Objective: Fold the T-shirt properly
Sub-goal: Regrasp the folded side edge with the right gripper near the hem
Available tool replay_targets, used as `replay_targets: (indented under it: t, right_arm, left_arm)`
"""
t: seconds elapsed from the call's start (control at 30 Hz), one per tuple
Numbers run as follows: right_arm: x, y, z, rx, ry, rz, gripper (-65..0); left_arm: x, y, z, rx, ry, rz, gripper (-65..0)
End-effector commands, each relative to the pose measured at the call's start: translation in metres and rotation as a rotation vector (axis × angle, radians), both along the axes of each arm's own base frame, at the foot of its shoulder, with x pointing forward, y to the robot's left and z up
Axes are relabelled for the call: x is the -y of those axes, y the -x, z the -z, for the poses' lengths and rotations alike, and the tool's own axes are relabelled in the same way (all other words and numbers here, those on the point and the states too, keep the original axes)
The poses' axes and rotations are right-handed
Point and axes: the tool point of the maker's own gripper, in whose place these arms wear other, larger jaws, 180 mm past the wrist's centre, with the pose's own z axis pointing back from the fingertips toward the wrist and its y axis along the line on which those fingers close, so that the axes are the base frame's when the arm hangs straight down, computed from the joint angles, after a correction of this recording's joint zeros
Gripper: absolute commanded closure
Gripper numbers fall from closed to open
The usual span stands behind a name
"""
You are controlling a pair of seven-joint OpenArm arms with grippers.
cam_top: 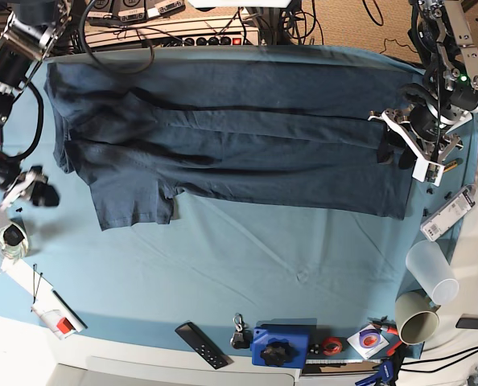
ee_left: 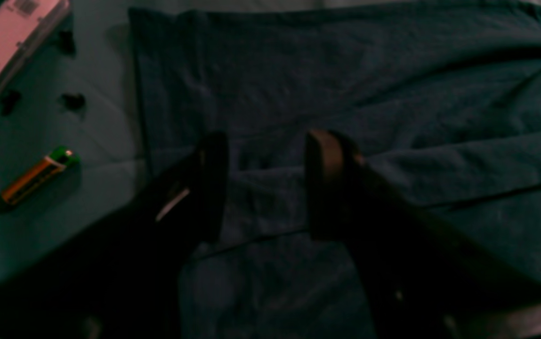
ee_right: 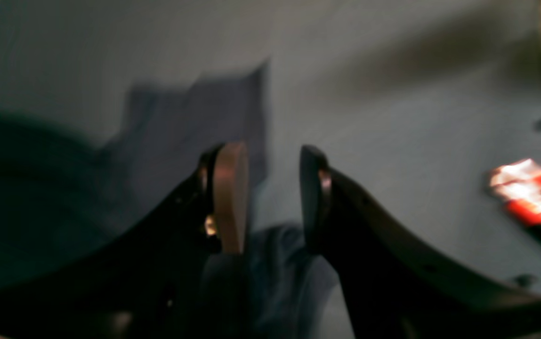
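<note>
Lying spread across the far half of the table (cam_top: 247, 265), the T-shirt (cam_top: 239, 121) is seen with its long axis running side to side in the base view, a lengthwise fold already laid along it and a sleeve (cam_top: 130, 205) sticking out toward the near edge at that view's left; the teal cloth beneath is left bare in front.

The left gripper (cam_top: 408, 145) is held at the shirt's end on the base view's right, and in its wrist view the jaws are seen standing part open with nothing between them, the fabric lying directly below and beyond the tips; a folded edge is crossed just under them.

The right gripper (ee_right: 272, 197) is shown parted over the pale cloth, nothing being clamped, though its view is blurred; a bit of dark fabric is seen below the jaws and the sleeve corner just beyond the fingertips; in the base view this gripper can be made out at the left edge.

The sleeve end is judged nearer the right arm, the opposite end nearer the left.

A green-tipped battery (ee_left: 39, 176) and a printed strip (ee_left: 6, 52) are seen beside the shirt; no writing can be read, the marks being too blurred.
</note>
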Motion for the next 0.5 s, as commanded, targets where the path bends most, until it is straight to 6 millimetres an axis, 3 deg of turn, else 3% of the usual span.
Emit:
replay_targets:
  t: [0.0, 0.27, 0.47]
  right_arm:
    - [0.008, -0.014, -0.022, 0.073, 0.023, 0.014, -19.9]
    - [-0.001, -0.049, 0.020, -0.011, -0.016, 0.018, -19.9]
    - [-0.022, -0.056, 0.057, -0.121, -0.055, -0.017, -19.9]
  left_arm:
    - [-0.001, -0.006, -0.012, 0.050, 0.001, 0.004, -27.5]
    - [0.000, -0.006, -0.012, 0.053, 0.002, 0.003, -27.5]
    - [0.000, -0.007, -0.013, 0.057, 0.003, 0.003, -27.5]
